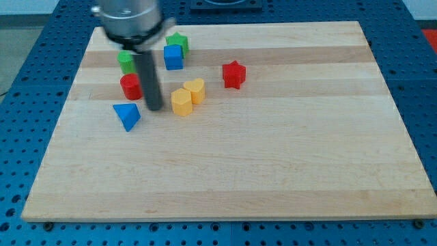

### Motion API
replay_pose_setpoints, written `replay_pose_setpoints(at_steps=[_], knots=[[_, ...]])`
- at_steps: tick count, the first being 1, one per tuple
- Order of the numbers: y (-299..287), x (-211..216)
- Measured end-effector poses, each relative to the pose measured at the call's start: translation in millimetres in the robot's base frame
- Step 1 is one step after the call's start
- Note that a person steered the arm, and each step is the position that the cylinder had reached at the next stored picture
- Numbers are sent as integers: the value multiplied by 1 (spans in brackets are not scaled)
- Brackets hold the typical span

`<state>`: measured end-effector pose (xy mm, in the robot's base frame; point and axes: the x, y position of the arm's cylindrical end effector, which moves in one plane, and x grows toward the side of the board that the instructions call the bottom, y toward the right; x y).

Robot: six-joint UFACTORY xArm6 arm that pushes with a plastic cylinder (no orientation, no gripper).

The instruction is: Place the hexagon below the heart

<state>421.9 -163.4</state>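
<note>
The yellow hexagon (181,102) sits on the wooden board, touching the yellow heart (195,90), which lies just up and to its right. My tip (154,108) rests on the board just left of the hexagon, with a small gap between them. The rod rises from there toward the view's top left.
A blue triangle (127,115) lies left of my tip. A red cylinder (130,87) and a green block (125,61) are partly behind the rod. A blue cube (173,57), a green star (178,42) and a red star (233,74) lie further up.
</note>
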Motion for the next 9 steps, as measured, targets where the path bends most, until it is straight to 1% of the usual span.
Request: replay_pose_setpoints(at_steps=[1, 2, 3, 4, 5, 6, 7, 9], knots=[[-59, -2], [-54, -33], [15, -31], [101, -22], [89, -17], [56, -4], [69, 7], [73, 41]])
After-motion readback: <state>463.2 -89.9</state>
